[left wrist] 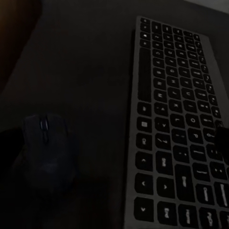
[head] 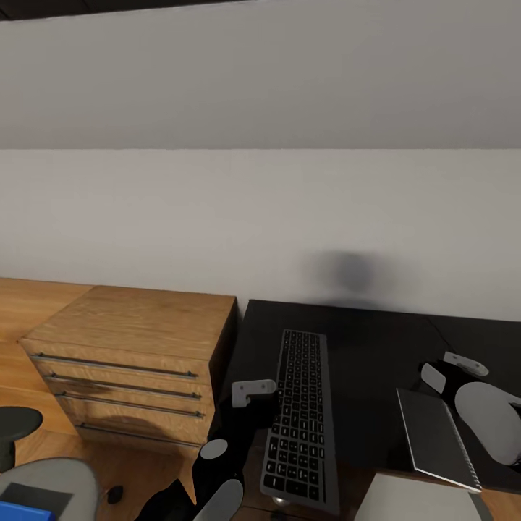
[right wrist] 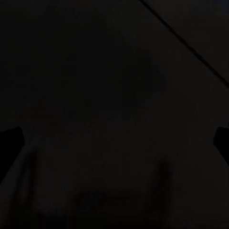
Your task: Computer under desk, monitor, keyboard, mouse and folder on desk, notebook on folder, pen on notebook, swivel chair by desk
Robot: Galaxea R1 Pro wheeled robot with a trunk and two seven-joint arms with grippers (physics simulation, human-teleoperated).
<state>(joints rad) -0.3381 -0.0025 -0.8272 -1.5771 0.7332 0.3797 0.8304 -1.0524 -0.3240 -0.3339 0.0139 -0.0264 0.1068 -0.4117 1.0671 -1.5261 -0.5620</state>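
1. Head view: the keyboard [head: 299,420] lay on the black worktop [head: 376,347]; the left gripper [head: 246,405] hovered beside it, the right gripper [head: 441,373] near the notebook [head: 436,438].
2. Left wrist view: the mouse [left wrist: 47,150] sat beside the keyboard, seemingly released; we judged a slow, straight lift best. Jaw spread: we could not tell.
3. Right wrist view: too dark to tell.

1. A black desk [head: 376,347] stands against a pale grey wall [head: 260,217] — a keyboard [head: 299,420] lies lengthwise on it.
2. A dark notebook [head: 434,438] rests near the desk's front edge.
3. An oak dresser [head: 130,354] adjoins the desk's left.
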